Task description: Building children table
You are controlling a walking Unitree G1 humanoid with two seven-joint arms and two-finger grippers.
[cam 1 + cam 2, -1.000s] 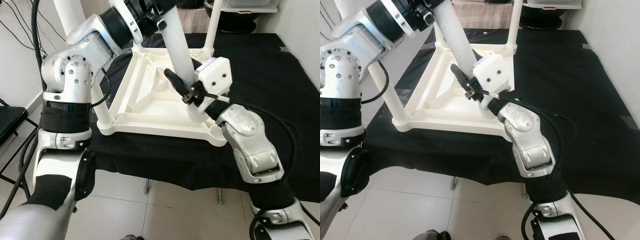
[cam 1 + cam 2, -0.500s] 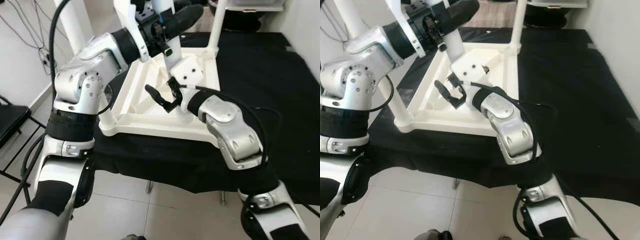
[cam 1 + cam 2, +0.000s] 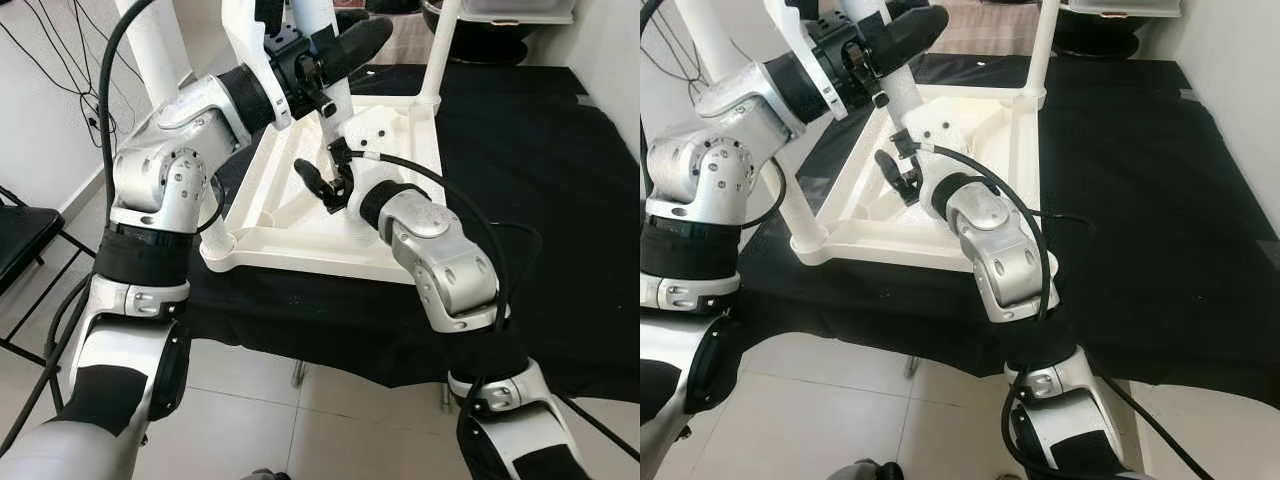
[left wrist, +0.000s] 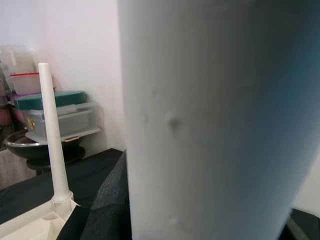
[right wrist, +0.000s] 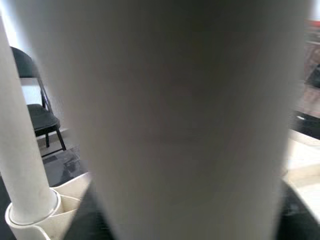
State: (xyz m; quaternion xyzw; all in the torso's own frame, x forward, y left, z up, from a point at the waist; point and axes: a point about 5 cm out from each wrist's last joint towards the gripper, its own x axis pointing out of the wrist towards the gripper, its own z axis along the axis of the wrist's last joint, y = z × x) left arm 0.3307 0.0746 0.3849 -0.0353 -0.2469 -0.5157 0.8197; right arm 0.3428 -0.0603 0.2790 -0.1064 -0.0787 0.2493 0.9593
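Observation:
The white table top (image 3: pixel 300 262) lies upside down on a black-covered table. Three white legs stand in its corner sockets, one at the front left (image 3: pixel 165 80) and two at the back. My left gripper (image 3: pixel 360 35) is shut on a fourth white leg (image 3: pixel 332 100), high over the table top's middle. That leg (image 4: pixel 210 125) looms close in the left wrist view. My right gripper (image 3: pixel 322 182) hangs open just below, beside the leg's lower part. The leg's foot is hidden behind my right wrist. The leg (image 5: pixel 190 115) also stands close ahead in the right wrist view.
A black chair (image 3: pixel 20 240) stands at the left by the wall, with cables (image 3: pixel 50 70) hanging above it. A dark bowl and a storage box (image 3: pixel 480 25) sit at the back. The black cloth (image 3: pixel 530 150) lies bare on the right. Tiled floor lies before the table.
My right gripper let go of the leg's lower end and swung left, now open. The held leg stayed tilted, with my left gripper still on it.

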